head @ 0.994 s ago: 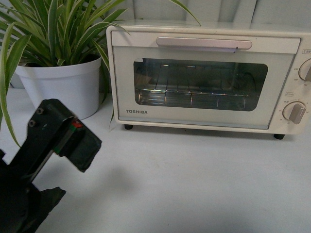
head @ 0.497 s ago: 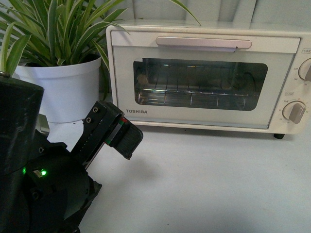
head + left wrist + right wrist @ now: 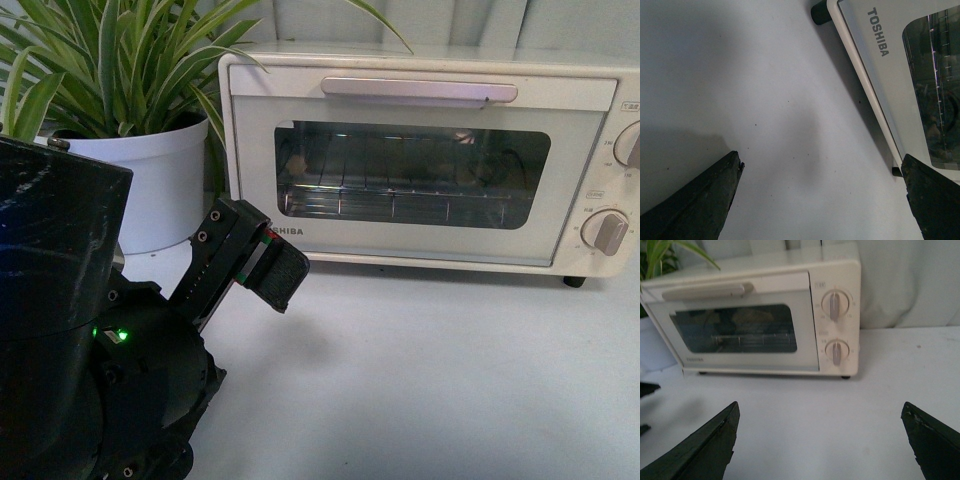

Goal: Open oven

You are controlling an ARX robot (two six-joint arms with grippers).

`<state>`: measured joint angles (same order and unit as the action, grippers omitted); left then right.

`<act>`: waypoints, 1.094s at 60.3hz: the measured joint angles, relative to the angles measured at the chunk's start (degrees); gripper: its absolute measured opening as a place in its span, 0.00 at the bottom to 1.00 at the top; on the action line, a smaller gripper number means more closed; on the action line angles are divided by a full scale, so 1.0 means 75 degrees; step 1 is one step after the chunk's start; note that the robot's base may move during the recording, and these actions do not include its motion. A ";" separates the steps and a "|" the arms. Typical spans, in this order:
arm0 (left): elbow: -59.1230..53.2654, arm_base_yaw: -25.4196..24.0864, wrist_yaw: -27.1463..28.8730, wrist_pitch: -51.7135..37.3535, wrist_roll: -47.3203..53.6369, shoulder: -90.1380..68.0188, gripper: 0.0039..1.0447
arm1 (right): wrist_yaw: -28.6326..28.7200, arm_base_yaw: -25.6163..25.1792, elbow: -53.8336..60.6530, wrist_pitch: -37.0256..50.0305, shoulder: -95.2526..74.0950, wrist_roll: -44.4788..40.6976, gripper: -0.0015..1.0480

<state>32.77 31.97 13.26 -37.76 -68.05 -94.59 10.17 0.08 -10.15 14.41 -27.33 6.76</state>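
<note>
The cream-white TOSHIBA oven [image 3: 420, 160] stands at the back of the white table with its glass door shut. Its long bar handle [image 3: 420, 90] runs along the door's top, the wire rack [image 3: 400, 195] shows behind the glass, and two round knobs [image 3: 607, 231] sit at the right. My left gripper [image 3: 262, 262] is open and empty, low in front of the oven's lower left corner, a little short of the door. In the left wrist view [image 3: 822, 165] it faces the door's bottom edge [image 3: 875, 95]. My right gripper [image 3: 820, 412] is open and empty, well back from the oven [image 3: 755, 320].
A spider plant in a white pot [image 3: 125, 180] stands just left of the oven, close behind my left arm. The oven's small black feet [image 3: 574, 281] rest on the white tabletop [image 3: 450, 370]. A pale curtain [image 3: 910, 280] hangs behind.
My left arm has risen into view and moved forward and right, from the lower left toward the oven's lower left corner. The oven door has stayed shut.
</note>
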 joint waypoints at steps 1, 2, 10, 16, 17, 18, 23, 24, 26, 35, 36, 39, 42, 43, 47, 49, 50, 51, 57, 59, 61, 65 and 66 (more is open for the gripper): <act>0.0000 0.0000 0.0000 0.0000 -0.0003 0.0000 0.94 | -0.0087 0.0076 -0.0184 0.0187 -0.0338 0.0012 0.91; 0.0003 0.0000 0.0006 0.0003 -0.0003 -0.0003 0.94 | -0.0140 0.0114 -0.0277 0.0277 -0.0507 0.0029 0.91; 0.0012 0.0000 0.0003 0.0029 -0.0006 0.0000 0.94 | -0.0906 0.0612 -0.1524 0.0895 -0.2527 0.0291 0.91; 0.0017 0.0000 0.0006 0.0038 -0.0003 0.0000 0.94 | -0.1553 0.1166 -0.2809 0.0711 -0.4077 0.0638 0.91; 0.0017 0.0000 0.0006 0.0038 0.0003 0.0000 0.94 | -0.1606 0.1247 -0.2999 0.0664 -0.4275 0.0702 0.91; 0.0017 0.0000 0.0006 0.0044 0.0006 0.0000 0.94 | -0.1652 0.1320 -0.3185 0.0624 -0.4462 0.0755 0.91; 0.0026 -0.0003 0.0006 0.0070 0.0006 0.0000 0.94 | -0.2040 0.1693 -0.4100 0.0274 -0.5359 0.1131 0.91; 0.0032 -0.0006 0.0006 0.0082 0.0006 0.0000 0.94 | -0.2101 0.1754 -0.4261 0.0207 -0.5511 0.1174 0.91; 0.0041 -0.0009 0.0003 0.0096 0.0009 0.0003 0.94 | -0.2218 0.1862 -0.4532 0.0114 -0.5782 0.1291 0.91; 0.0041 -0.0012 -0.0003 0.0105 0.0009 0.0020 0.94 | -0.2570 0.2148 -0.5225 -0.0119 -0.6508 0.1536 0.91; 0.0041 -0.0015 -0.0006 0.0108 0.0012 0.0023 0.94 | -0.2602 0.2162 -0.5266 -0.0125 -0.6548 0.1545 0.91; 0.0041 -0.0015 -0.0006 0.0117 0.0009 0.0026 0.94 | -0.2713 0.2221 -0.5423 -0.0154 -0.6697 0.1562 0.91; 0.0041 -0.0015 -0.0006 0.0119 0.0009 0.0026 0.94 | -0.2798 0.2270 -0.5587 -0.0221 -0.6834 0.1585 0.91; 0.0041 -0.0015 -0.0006 0.0122 0.0012 0.0029 0.94 | -0.2815 0.2279 -0.5627 -0.0245 -0.6866 0.1588 0.91; 0.0041 -0.0015 -0.0003 0.0122 0.0009 0.0029 0.94 | -0.2911 0.2326 -0.5831 -0.0358 -0.7026 0.1638 0.91; 0.0041 -0.0015 -0.0003 0.0122 0.0009 0.0029 0.94 | -0.2940 0.2349 -0.5939 -0.0408 -0.7111 0.1679 0.91; 0.0041 -0.0015 -0.0006 0.0122 0.0009 0.0029 0.94 | -0.2946 0.2355 -0.5974 -0.0431 -0.7146 0.1693 0.91; 0.0041 -0.0015 -0.0006 0.0122 0.0006 0.0029 0.94 | -0.2952 0.2366 -0.6044 -0.0484 -0.7201 0.1731 0.91; 0.0050 -0.0015 -0.0003 0.0131 0.0006 0.0029 0.94 | -0.2984 0.2419 -0.6248 -0.0647 -0.7391 0.1816 0.91; 0.0050 -0.0015 -0.0003 0.0131 0.0006 0.0029 0.94 | -0.3002 0.2439 -0.6315 -0.0714 -0.7455 0.1856 0.91; 0.0050 -0.0015 -0.0003 0.0131 0.0006 0.0029 0.94 | -0.3031 0.2463 -0.6371 -0.0764 -0.7528 0.1886 0.91; 0.0050 -0.0015 0.0000 0.0137 0.0006 0.0032 0.94 | -0.3107 0.2503 -0.6470 -0.0845 -0.7647 0.1929 0.91; 0.0050 -0.0015 0.0000 0.0137 0.0006 0.0032 0.94 | -0.3121 0.2518 -0.6496 -0.0857 -0.7679 0.1935 0.91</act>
<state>33.15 31.86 13.26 -36.73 -68.01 -94.35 -13.23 18.96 -58.87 7.99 -84.93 21.28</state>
